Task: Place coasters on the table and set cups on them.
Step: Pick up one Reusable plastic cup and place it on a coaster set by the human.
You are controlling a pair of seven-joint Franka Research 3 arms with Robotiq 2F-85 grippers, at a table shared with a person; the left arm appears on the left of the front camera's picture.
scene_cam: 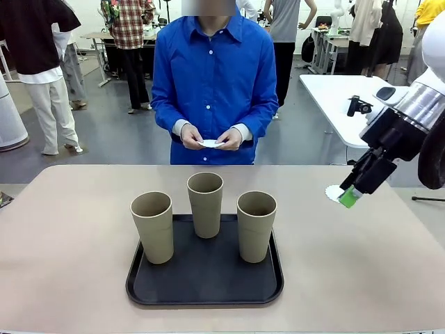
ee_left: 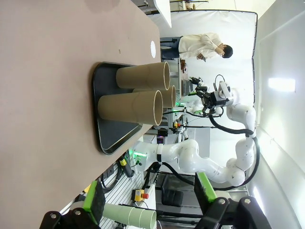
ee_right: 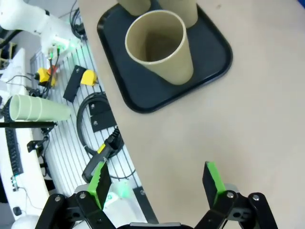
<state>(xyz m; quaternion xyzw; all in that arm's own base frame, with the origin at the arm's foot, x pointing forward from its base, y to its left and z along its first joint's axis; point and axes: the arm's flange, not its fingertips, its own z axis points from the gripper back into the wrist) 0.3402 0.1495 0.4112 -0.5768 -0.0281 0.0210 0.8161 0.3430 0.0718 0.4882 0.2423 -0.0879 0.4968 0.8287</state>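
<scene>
Three khaki cups stand upright on a black tray (scene_cam: 205, 287): left cup (scene_cam: 153, 226), middle cup (scene_cam: 206, 203), right cup (scene_cam: 256, 225). One white scalloped coaster (scene_cam: 332, 192) lies on the beige table (scene_cam: 69, 229) to the right of the tray. My right gripper (scene_cam: 353, 192) hovers high above the table just nearer than that coaster, open and empty. In the right wrist view the right gripper (ee_right: 157, 183) hangs over bare table, with a cup (ee_right: 159, 45) ahead. My left gripper (ee_left: 150, 198) is open beyond the table's edge, facing the cups (ee_left: 131, 106) and the coaster (ee_left: 153, 48). The person's hands hold more white coasters (scene_cam: 211, 144).
The person in a blue shirt stands at the far edge. A white table (scene_cam: 341, 97) lies behind on the right. Below the table's near edge are cables, a grated base and a stack of pale green cups (ee_right: 33, 109).
</scene>
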